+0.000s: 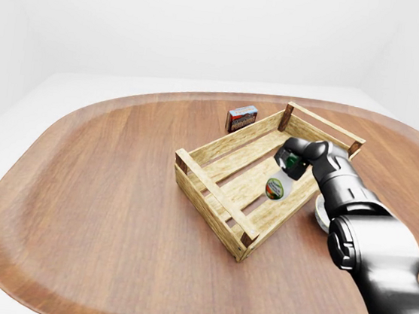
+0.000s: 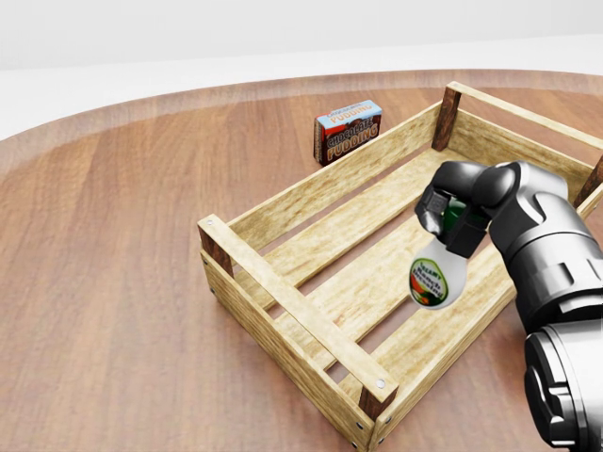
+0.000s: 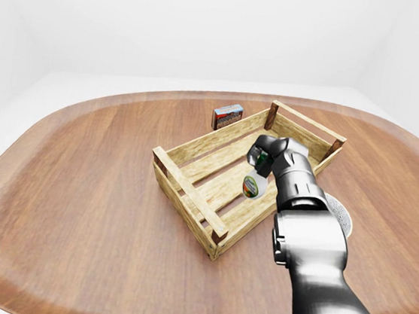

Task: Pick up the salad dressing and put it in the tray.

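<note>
The salad dressing (image 2: 435, 273) is a white bottle with a green cap and a green-and-orange label. It hangs neck-up, base pointing down, above the slatted floor of the wooden tray (image 2: 283, 294), toward the tray's right long side in the head view. My right hand (image 2: 452, 215) is shut on the bottle's green neck, and its fingers hide the cap. Whether the bottle's base touches the slats I cannot tell. The same bottle (image 1: 274, 188) shows inside the crate in the left-eye view. My left hand is out of all views.
A chocolate pudding box (image 2: 348, 131) stands on the wooden table just beyond the tray's upper left side. A white dish (image 3: 341, 215) lies on the table to the right of the tray, partly hidden by my right arm.
</note>
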`<state>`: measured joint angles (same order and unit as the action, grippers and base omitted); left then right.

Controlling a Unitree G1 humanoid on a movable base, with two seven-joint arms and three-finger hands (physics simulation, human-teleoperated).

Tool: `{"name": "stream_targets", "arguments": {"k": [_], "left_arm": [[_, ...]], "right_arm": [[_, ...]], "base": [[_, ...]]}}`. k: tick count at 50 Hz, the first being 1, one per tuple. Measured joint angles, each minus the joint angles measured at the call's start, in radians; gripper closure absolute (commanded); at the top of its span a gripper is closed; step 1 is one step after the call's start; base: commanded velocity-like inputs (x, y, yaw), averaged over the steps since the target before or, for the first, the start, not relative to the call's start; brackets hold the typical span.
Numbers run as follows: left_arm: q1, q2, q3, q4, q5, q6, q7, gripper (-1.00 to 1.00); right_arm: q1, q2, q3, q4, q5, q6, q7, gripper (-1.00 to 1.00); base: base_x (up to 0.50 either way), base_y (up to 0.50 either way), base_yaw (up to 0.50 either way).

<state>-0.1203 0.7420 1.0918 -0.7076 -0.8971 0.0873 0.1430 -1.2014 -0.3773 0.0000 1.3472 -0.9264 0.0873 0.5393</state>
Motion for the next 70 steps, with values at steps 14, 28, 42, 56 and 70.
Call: {"name": "stream_targets", "arguments": {"k": [14,28,42,56,70], "left_arm": [[-0.003,-0.002,-0.007,-0.005,0.003,0.000,0.002,-1.00],[-0.003,-0.006,-0.010,-0.008,0.008,0.000,-0.001,-1.00],[-0.003,-0.011,-0.012,-0.011,0.011,0.000,-0.003,-1.00],[-0.004,-0.013,-0.013,-0.014,0.010,0.000,-0.003,-1.00],[-0.004,-0.014,-0.015,-0.014,0.010,0.000,-0.003,-1.00]], "right_arm": [[0.022,-0.027,-0.009,-0.006,0.006,0.000,-0.001,1.00],[0.029,-0.037,-0.011,-0.010,0.016,0.000,-0.007,1.00],[0.028,-0.036,-0.011,-0.016,0.002,0.000,-0.031,-1.00],[0.053,-0.030,-0.012,-0.020,0.007,0.000,-0.040,-1.00],[0.031,-0.032,0.004,-0.043,-0.007,0.000,0.004,-1.00]], "base": [[0.00,0.00,0.00],[0.00,0.00,0.00],[0.00,0.00,0.00],[0.00,0.00,0.00],[0.00,0.00,0.00]]}}
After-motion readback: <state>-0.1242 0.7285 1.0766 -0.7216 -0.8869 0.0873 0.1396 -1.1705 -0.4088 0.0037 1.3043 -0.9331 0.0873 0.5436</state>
